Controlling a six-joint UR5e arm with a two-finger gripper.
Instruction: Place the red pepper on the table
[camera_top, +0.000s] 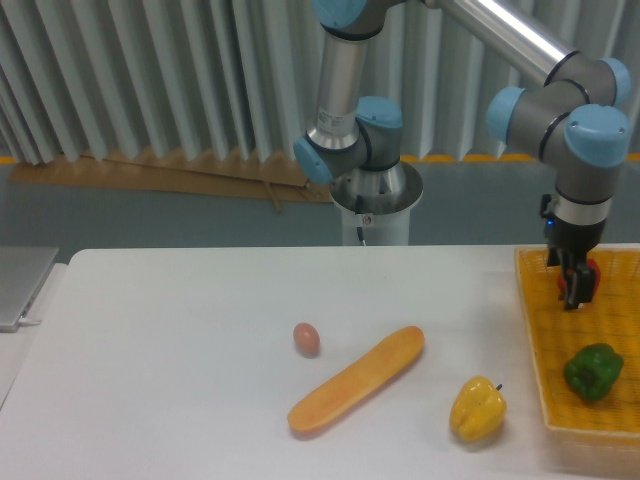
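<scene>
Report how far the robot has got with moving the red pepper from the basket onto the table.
Done: nothing; the red pepper lies in the yellow basket. In hand: the gripper sits directly in front of the pepper; whether it grips it cannot be told. Left: grasp, lift and set it on the white table.
</scene>
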